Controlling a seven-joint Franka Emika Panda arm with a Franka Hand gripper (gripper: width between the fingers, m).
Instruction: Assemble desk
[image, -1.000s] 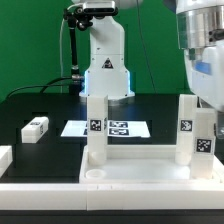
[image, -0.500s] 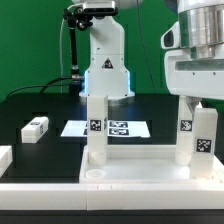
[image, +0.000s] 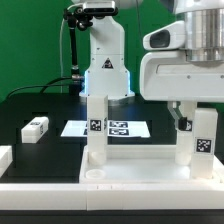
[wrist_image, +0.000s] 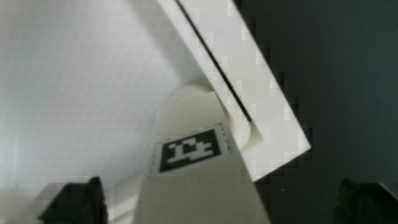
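White plastic tabletop (image: 110, 172) lies at the front edge, three tagged legs upright on it: one (image: 97, 127) with open room around, two (image: 197, 135) crowded by your gripper (image: 190, 108), no lower than a second ago. Fingers (wrist_image: 73, 201) spread wide, holding nothing. Loose leg (image: 35, 127) lies well apart.

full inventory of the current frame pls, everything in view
tabletop: 1, white, front of the table, rimmed, round socket at its near corner.
upright legs: 3, white, tagged, standing on the tabletop; two of them at the exterior view's right, under the gripper.
loose leg: 1, white, tagged, lying on the table at the exterior view's left.
marker board: 1, white, flat behind the tabletop.
table: 1, black.
arm base: 1, white, at the back.
gripper: 1, dark jaws apart, above a tagged leg.
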